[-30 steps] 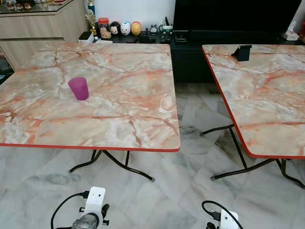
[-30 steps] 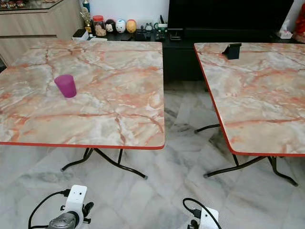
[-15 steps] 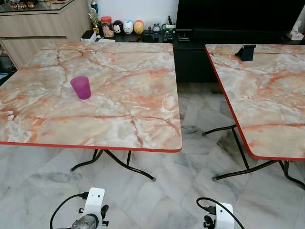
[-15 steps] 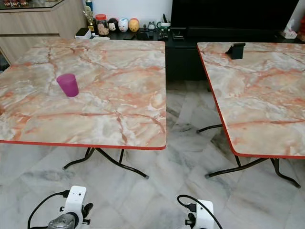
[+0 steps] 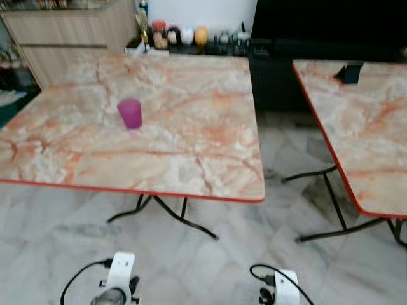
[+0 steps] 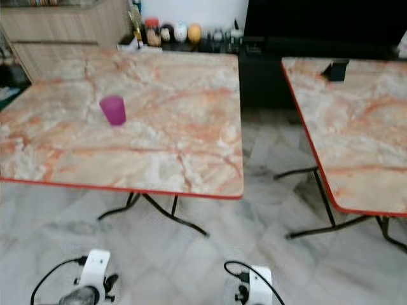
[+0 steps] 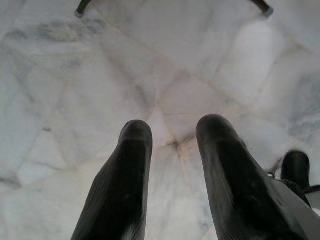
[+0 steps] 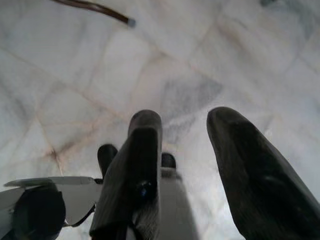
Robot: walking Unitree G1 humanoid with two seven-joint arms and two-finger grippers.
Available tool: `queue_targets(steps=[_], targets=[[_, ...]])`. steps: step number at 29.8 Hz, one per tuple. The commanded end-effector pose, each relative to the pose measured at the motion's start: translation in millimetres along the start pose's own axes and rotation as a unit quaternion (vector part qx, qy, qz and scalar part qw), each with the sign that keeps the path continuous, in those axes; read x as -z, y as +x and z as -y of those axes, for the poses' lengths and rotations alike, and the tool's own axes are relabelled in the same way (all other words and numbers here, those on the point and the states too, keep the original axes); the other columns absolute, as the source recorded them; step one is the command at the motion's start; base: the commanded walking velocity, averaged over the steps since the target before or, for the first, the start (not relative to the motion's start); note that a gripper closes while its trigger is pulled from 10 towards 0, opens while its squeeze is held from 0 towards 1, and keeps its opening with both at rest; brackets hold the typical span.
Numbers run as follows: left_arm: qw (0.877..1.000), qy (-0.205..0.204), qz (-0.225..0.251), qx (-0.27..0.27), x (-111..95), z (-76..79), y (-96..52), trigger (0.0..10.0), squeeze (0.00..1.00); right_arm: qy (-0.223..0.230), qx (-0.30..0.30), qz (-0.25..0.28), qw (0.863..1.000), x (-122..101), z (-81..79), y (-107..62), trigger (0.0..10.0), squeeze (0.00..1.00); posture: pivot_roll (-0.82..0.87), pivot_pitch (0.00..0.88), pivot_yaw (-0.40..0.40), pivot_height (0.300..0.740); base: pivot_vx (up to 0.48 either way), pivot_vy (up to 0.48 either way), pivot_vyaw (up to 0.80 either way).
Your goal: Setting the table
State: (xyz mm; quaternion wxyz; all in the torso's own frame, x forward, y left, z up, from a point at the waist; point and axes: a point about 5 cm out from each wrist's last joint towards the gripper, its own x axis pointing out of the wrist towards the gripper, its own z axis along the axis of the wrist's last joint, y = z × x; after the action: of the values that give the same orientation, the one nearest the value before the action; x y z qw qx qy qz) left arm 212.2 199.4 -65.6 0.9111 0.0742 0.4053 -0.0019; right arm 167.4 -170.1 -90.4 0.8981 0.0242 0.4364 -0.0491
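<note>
Floor (image 5: 216, 267) of pale grey marble tile spreads below us and runs under both tables. We face 2 folding tables with orange-veined marble tops and red edging: the larger-looking one (image 5: 191, 146) sits ahead and to our left on black metal legs, and the second (image 5: 362, 133) stands to our right, with a strip of floor between them. Behind them we see a dark TV cabinet (image 5: 280, 70) against the wall and a light wooden counter (image 5: 70, 44) at far left. A row of small jars and round figurines (image 5: 184, 35) lines the cabinet top, too blurred for us to name singly. On the right table's far edge stands a small black stand (image 5: 350, 72). The purple cup (image 5: 131, 114) stands upright on the left table, toward its left half, well apart from every edge.

Our left gripper (image 7: 172, 137) hangs low over the floor tiles, its 2 black fingers (image 7: 125, 190) parted with a clear gap and nothing between them. Our right gripper (image 8: 187, 127) hangs likewise over the floor, fingers (image 8: 250, 170) spread apart and empty.
</note>
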Motion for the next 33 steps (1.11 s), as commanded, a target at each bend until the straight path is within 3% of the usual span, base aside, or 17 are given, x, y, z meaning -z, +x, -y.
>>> queue_targets(steps=[1, 25, 33], targets=[[1.000, 0.006, -0.001, 0.003, -0.2, 1.3, 0.2, 10.0, 0.00, -0.001, 0.003, -0.008, 1.000, 3.1, 2.5, -0.6, 10.0, 0.00, 0.01, 0.000, 0.016, 0.731, 0.000, 0.285, 0.00], [1.000, 0.002, -0.003, 0.004, 2.3, 2.8, -0.3, 10.0, 0.00, 0.003, 0.009, -0.011, 1.000, 4.8, 5.8, -1.1, 10.0, 0.00, 0.02, 0.000, 0.015, 0.731, 0.000, 0.297, 0.00], [1.000, 0.006, 0.001, 0.004, 0.6, 3.8, 0.0, 10.0, 0.00, 0.004, 0.005, -0.009, 1.000, 3.1, 2.7, -0.5, 10.0, 0.00, 0.03, 0.000, 0.011, 0.731, 0.000, 0.000, 0.00]])
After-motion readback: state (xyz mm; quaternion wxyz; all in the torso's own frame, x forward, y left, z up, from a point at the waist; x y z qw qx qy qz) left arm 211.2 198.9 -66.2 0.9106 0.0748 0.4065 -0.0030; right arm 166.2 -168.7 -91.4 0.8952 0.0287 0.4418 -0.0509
